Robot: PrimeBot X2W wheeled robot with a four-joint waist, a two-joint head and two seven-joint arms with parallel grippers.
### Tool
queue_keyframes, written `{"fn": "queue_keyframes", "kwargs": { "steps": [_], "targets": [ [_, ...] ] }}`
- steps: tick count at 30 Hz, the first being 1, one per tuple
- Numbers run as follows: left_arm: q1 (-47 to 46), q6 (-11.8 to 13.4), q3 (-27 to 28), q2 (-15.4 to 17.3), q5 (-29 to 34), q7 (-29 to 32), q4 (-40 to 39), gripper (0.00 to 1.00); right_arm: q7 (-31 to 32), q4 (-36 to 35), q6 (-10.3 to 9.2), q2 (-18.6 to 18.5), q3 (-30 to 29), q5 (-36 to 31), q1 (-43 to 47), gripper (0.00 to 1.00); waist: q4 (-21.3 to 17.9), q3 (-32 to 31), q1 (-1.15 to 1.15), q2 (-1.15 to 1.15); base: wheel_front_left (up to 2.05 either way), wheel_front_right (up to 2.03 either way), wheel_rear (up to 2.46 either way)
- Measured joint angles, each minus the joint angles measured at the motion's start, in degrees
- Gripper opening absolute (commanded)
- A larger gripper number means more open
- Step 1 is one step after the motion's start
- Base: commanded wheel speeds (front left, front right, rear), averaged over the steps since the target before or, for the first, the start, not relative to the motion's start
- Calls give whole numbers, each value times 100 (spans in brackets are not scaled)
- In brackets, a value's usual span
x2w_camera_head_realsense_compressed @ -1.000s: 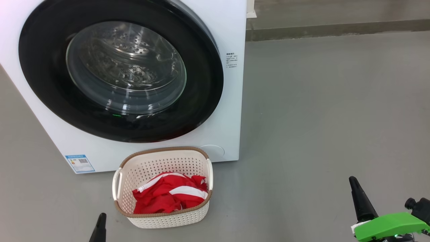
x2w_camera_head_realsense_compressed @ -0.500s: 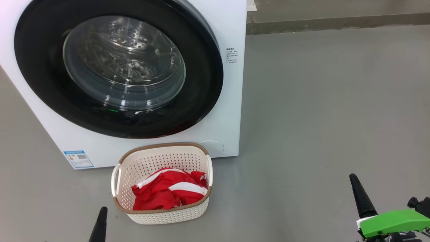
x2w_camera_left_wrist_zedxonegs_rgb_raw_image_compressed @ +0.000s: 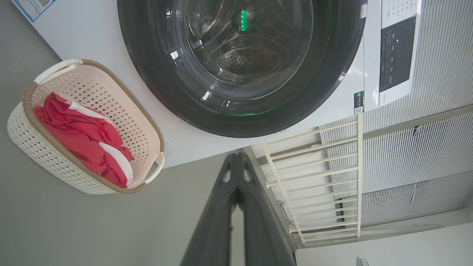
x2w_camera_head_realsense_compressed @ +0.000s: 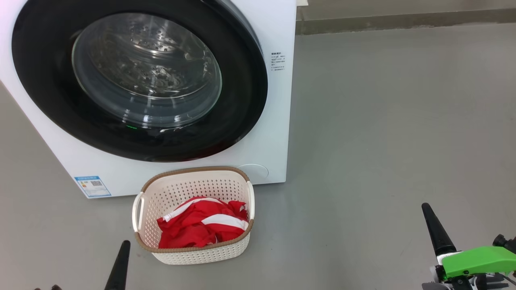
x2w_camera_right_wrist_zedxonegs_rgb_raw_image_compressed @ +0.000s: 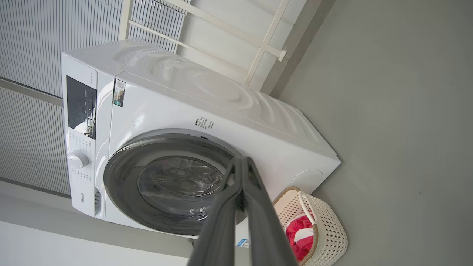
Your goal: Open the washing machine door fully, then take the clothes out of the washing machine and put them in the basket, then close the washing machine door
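Left claw point(x2w_camera_left_wrist_zedxonegs_rgb_raw_image_compressed: 236, 157) tapers closed near perforated basket point(x2w_camera_left_wrist_zedxonegs_rgb_raw_image_compressed: 44, 159) of red clothes point(x2w_camera_left_wrist_zedxonegs_rgb_raw_image_compressed: 74, 129).

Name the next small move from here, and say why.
Probably just park the left gripper and right gripper, whose jaws are closed on nothing. The washing machine door lies flush against the washing machine, the clothes sit in the basket, and no red shows through the door's glass. The task looks finished.

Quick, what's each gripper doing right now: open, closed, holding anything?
Left gripper: closed, fingertips together, holding nothing.
Right gripper: closed, fingertips together, holding nothing.
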Motion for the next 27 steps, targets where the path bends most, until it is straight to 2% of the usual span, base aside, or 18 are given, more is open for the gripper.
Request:
{"fn": "queue_keyframes", "kwargs": {
  "steps": [27],
  "targets": [
    [-446, 0, 32, -38, -1622, 408, 191, 0, 425, 12, -1, 1, -120, 1570, -289, 0, -17, 189, 0, 0, 0, 0, 0]
  ]
}}
